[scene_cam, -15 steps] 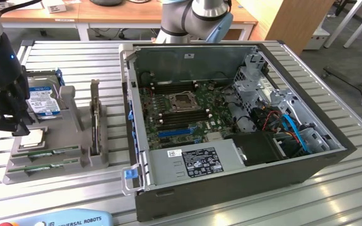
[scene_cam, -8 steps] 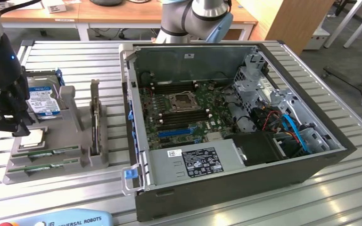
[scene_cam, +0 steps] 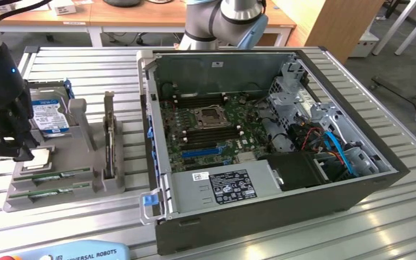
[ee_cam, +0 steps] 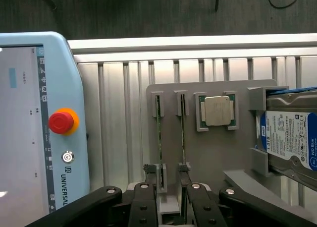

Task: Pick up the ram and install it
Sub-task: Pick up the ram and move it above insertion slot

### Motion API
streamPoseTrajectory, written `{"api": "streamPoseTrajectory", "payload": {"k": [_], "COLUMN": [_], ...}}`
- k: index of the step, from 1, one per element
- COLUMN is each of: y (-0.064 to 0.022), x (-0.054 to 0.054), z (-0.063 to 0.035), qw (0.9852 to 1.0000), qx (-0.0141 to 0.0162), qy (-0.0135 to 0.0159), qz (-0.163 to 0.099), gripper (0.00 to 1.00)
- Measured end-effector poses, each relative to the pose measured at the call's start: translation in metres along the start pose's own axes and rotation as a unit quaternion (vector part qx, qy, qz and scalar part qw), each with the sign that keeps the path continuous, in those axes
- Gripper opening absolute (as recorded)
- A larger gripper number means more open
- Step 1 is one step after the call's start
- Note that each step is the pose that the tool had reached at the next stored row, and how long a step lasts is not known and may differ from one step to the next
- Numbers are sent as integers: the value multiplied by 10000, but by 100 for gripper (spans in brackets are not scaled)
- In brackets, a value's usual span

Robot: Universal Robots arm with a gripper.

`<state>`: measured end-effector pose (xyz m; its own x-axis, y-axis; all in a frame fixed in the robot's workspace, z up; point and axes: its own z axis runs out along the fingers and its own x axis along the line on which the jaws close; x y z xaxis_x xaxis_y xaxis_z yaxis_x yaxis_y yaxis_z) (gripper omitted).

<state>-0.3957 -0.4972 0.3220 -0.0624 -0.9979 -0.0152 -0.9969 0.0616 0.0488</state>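
Wrist view looks straight down at the gray holder. The gripper has its jaws part open with nothing between them. One ram stick and a second ram stick stand on edge in their slots right under it. So the ram hasn't been picked up yet.

The bit that matters is how they line up. Both sticks run lengthwise straight out ahead of the gripper, parallel to each other. Their near ends sit just beneath the fingertips. The jaws open across the thin side of the boards, which looks like the right way round for pinching a stick by its flat faces. What I can't call is which stick the gripper is centred on, since its midline seems to fall about between the two.

Further out to one side of the gripper are the processor chip and then the hard drive. The teach pendant is off to the other side. From the exterior view, the open computer case is well apart from the gripper.
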Motion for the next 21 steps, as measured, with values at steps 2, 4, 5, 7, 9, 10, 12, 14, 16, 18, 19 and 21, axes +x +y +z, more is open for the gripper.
{"api": "streamPoseTrajectory", "payload": {"k": [2,4,5,7,9,10,12,14,16,18,19,21], "y": [-1,-3,-4,-5,-7,-8,-9,-11,-12,-12,-76,-173], "x": [12,21,27,36,44,47,51,53,55,55,51,45], "z": [6,26,37,63,90,103,130,158,181,182,183,182], "qw": [10000,10000,10000,10000,10000,10000,10000,10000,10000,10000,10000,10000], "qx": [1,1,0,0,0,0,0,0,0,-1,-5,-25], "qy": [0,0,0,0,0,0,0,0,0,1,1,3], "qz": [-1,-1,-1,-2,-2,-2,-3,-3,-4,-4,-8,-24], "gripper": [30,30,30,30,30,30,30,30,30,30,30,30]}}
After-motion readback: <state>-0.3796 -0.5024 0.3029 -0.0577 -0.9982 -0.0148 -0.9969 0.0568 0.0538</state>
